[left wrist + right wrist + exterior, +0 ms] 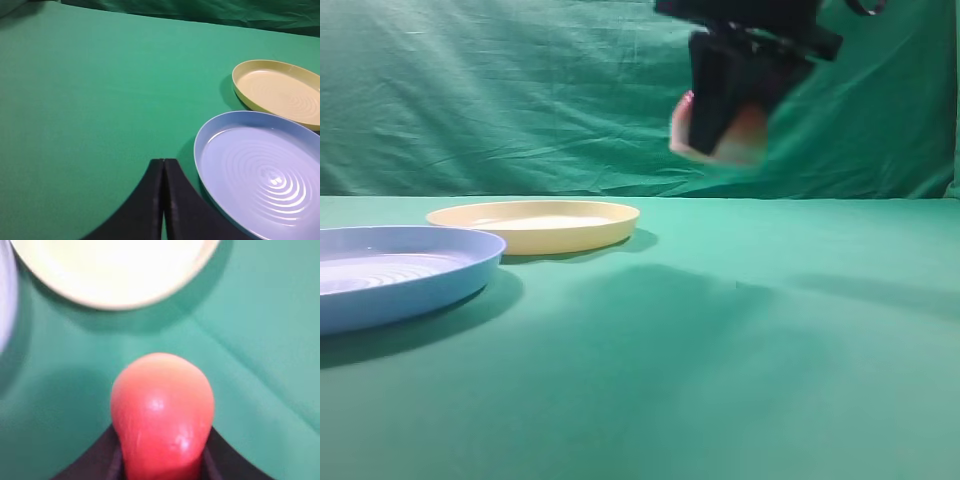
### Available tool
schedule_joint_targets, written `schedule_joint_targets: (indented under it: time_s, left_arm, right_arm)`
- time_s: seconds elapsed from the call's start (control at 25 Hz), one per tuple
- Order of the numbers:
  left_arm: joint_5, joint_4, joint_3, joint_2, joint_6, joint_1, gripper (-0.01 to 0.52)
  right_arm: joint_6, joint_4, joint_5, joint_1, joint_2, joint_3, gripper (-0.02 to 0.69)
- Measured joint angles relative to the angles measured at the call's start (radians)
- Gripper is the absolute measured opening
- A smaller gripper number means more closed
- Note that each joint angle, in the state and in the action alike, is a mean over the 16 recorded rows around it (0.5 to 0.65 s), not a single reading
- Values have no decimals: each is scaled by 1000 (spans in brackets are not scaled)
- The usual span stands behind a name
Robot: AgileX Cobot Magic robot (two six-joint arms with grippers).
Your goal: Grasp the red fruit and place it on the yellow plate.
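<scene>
Right gripper (720, 125) raised high above the green table (740, 360), clamped on the red fruit (161, 415), right of and apart from the yellow plate (535, 224). Left gripper (163, 172) low over the cloth, fingers pressed together, holding nothing, beside the blue plate (260, 170). No legible markings.

No legible text, label, brand, number or sign anywhere in view
</scene>
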State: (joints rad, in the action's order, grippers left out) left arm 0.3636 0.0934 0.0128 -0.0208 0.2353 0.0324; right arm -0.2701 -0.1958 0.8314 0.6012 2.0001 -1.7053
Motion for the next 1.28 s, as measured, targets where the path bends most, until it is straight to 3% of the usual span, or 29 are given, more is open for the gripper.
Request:
schedule_joint_targets:
  time_s: [0.24, 0.64, 0.8, 0.96, 1.28]
  left_arm:
    - [0, 0, 0, 0, 0, 0, 0]
    - [0, 0, 0, 0, 0, 0, 0]
    - [0, 0, 0, 0, 0, 0, 0]
    - [0, 0, 0, 0, 0, 0, 0]
    - [0, 0, 0, 0, 0, 0, 0]
  right_arm:
    - [-53, -13, -7, 24, 158, -183, 264]
    - [-114, -11, -44, 30, 266, -271, 522]
    - [-116, -10, -48, 30, 252, -272, 578]
    - [-116, -9, -30, 30, 210, -272, 506]
    - [-115, -11, 100, 30, 72, -274, 191]
